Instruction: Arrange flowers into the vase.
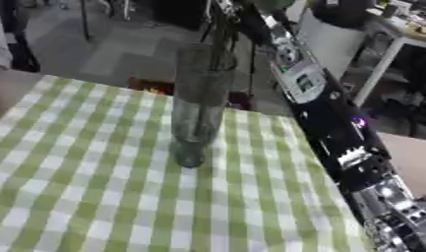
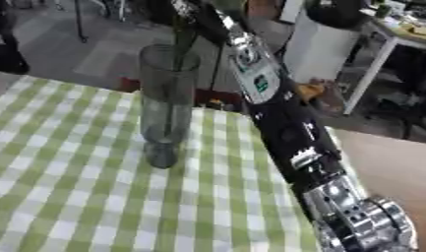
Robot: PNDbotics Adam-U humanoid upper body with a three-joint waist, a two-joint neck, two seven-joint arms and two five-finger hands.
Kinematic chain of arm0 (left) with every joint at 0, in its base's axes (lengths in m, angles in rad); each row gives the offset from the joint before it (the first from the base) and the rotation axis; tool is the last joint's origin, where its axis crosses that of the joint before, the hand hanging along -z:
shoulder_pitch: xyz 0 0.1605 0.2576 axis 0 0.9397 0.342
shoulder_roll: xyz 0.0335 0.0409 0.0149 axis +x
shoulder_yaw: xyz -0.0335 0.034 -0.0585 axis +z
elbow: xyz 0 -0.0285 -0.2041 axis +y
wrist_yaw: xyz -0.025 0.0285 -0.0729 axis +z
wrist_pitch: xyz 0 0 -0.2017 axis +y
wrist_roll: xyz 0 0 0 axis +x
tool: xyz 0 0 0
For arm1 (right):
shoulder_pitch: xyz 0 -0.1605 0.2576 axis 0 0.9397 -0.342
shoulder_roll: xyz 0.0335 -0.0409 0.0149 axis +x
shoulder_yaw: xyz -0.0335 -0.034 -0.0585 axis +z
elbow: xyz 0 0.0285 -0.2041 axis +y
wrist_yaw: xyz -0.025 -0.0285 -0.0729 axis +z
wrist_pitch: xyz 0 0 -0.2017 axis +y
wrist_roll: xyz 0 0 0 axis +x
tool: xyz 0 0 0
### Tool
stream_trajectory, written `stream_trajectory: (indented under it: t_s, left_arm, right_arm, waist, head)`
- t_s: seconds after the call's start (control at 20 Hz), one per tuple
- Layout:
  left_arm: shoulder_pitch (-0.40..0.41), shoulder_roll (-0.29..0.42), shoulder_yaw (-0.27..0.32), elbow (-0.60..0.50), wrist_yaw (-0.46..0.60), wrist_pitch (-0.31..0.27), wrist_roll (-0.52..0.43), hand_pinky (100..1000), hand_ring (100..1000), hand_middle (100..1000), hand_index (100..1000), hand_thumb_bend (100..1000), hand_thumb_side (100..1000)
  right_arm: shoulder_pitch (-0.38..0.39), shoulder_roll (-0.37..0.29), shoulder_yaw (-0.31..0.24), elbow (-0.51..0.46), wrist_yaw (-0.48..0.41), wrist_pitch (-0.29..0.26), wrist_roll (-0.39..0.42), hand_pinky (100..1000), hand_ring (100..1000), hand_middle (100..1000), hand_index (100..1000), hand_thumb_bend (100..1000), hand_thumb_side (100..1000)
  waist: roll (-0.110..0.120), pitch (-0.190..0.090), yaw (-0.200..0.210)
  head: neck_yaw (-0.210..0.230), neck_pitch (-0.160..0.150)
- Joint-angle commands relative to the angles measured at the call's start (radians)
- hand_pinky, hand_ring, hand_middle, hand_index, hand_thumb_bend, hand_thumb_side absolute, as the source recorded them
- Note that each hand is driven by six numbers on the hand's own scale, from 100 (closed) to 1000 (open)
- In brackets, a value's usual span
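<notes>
Green-and-white checked cloth (image 1: 87,197) covering the desk from the left edge across. Standing near its middle, a tall clear glass vase (image 2: 167,106), upright on a narrower foot, nothing else beside it on the cloth. Rising out of the vase mouth, dark green stems (image 2: 180,47), lower ends already inside the glass, tops running up toward the frame edge. Blooms not making themselves out here.

Further right, reaching in from the lower right corner, the right arm (image 1: 336,128), black with silver joints, stretching diagonally past the vase to a point above its rim. Right hand (image 2: 188,9) just at the top edge, above the stems and seemingly holding them; fingers mostly cut off, so impossible telling whether closed or open. Left hand not showing in either view.

Judging the step: lowering the stems into the vase, likely partway down. Next calling for easing them straight down until resting at the bottom, then letting go without dragging sideways.

Standing in the way: the tall, slim vase, liable to tipping if the forearm brushes it. Beyond the desk, dark floor and a white stand, well apart.
</notes>
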Motion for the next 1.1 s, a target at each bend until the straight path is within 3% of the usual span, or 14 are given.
stream_trajectory:
  t_s: [0.05,0.5,0.85,1.1]
  left_arm:
    - [-0.002,0.007,0.006,-0.014,0.000,0.003,0.001,495,835,936,938,100,851]
    - [0.001,0.007,0.009,-0.014,-0.001,0.006,0.003,495,835,936,938,100,849]
    - [0.004,0.006,0.010,-0.014,-0.003,0.009,0.005,494,834,936,938,100,850]
    - [0.005,0.005,0.010,-0.014,-0.003,0.010,0.006,495,834,936,938,100,850]
  right_arm:
    - [-0.012,-0.042,-0.002,-0.029,0.012,0.002,0.036,631,739,508,473,297,1000]
    - [-0.013,-0.053,-0.002,-0.036,0.044,0.004,0.136,662,776,556,518,352,1000]
    - [-0.017,-0.057,-0.012,-0.028,0.065,0.011,0.250,711,831,629,636,515,1000]
    - [-0.016,-0.064,-0.022,-0.029,0.075,0.001,0.299,733,858,666,702,526,1000]
  waist:
    - [0.016,-0.029,-0.002]
    - [0.020,-0.034,-0.006]
    - [0.019,-0.040,-0.010]
    - [0.019,-0.043,-0.014]
  head:
    - [0.004,-0.001]
    - [0.006,0.003]
    - [0.009,0.006]
    - [0.012,0.006]
